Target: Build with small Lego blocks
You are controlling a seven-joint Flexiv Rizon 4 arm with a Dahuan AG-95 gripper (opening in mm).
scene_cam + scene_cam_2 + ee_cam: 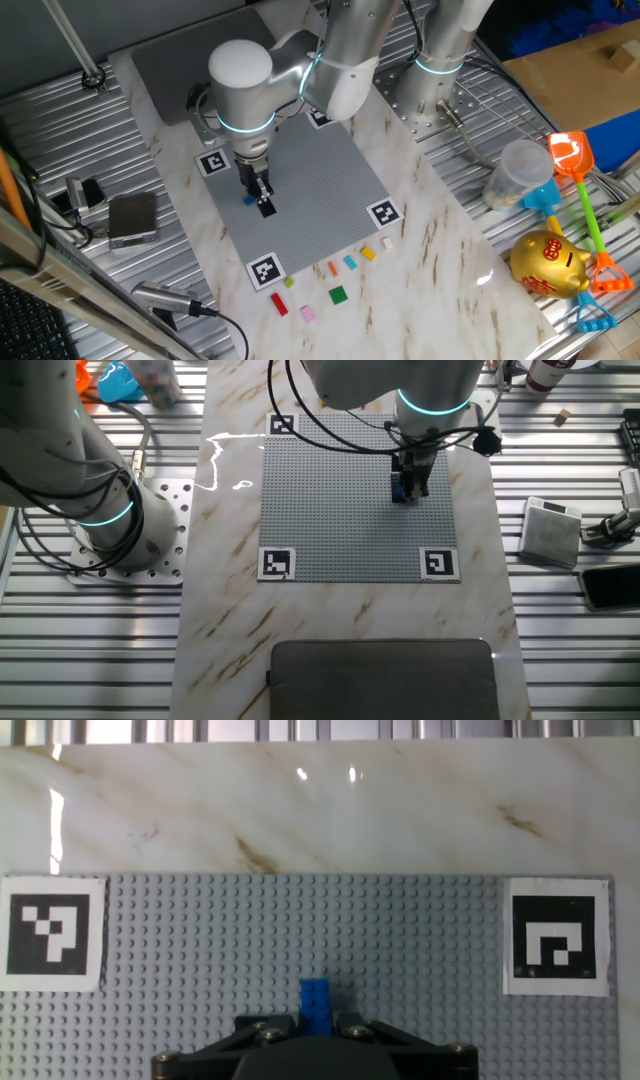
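One blue Lego block [318, 1006] is sitting pinched between the fingers of the claw [318, 1032], right over the studs of the grey baseplate [300, 190]. Other small Lego blocks [338, 294], in red, pink, green, orange, light blue and yellow, are lying on the marble surface [440, 270] just beyond the baseplate's edge. Black-and-white markers [556, 936] are showing at the baseplate's corners; no writing is readable.

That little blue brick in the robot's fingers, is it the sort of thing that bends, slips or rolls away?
The blue brick looks like hard moulded plastic, so it probably stays stiff. Its flat sides and boxy shape suggest that it would not roll. It is tiny and glossy-looking between the gripper fingers, so it may slip or twist if held off-centre. Over the grey baseplate, studs should help hold it once pressed.
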